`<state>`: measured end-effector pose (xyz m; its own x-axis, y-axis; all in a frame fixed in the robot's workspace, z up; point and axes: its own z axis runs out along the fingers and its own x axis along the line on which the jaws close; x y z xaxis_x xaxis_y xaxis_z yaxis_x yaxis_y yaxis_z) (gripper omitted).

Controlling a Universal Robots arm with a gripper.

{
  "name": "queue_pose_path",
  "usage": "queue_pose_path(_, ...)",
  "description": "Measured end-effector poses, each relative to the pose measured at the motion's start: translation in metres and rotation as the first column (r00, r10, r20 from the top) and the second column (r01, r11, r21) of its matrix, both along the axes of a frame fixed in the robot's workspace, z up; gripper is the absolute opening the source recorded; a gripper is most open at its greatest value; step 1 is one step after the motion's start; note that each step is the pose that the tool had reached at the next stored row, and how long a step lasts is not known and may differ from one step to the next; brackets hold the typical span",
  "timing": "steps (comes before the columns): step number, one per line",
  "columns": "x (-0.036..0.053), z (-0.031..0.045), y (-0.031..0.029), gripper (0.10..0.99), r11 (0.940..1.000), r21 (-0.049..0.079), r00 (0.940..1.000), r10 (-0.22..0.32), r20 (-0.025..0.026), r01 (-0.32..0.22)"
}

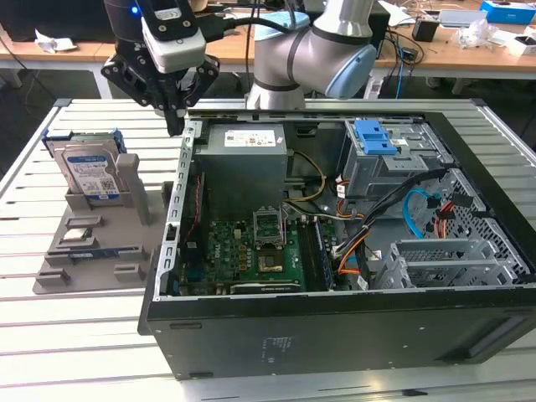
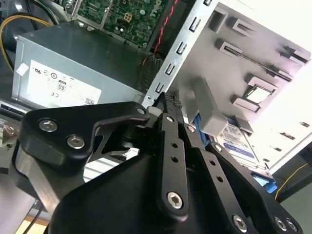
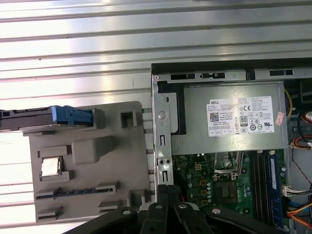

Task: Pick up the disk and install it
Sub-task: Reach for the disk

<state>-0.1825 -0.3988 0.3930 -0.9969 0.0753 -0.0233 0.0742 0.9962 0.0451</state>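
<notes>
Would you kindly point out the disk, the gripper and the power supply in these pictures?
the disk [image 1: 89, 172]: exterior view, on its white-and-blue label.
the gripper [image 1: 174, 126]: exterior view, at its fingertips.
the power supply [image 1: 243, 172]: exterior view, on its grey top face.

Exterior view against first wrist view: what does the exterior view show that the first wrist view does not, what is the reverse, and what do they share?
The exterior view adds the robot arm, the labelled face of the disk standing upright in the grey holder, and a blue plastic piece on the drive cage. The first wrist view adds a look from above at the disk's top edge and blue rail. Both share the disk, the holder, the power supply, the motherboard and the tool, shut and empty, above the case wall beside the holder.
</notes>
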Motion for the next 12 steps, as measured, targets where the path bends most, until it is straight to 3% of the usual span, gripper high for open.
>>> queue_pose_path(12,-0.0282,-0.0004,0.0000,0.102,1.0000,0.000,1.0000,0.000,0.0000,0.000)
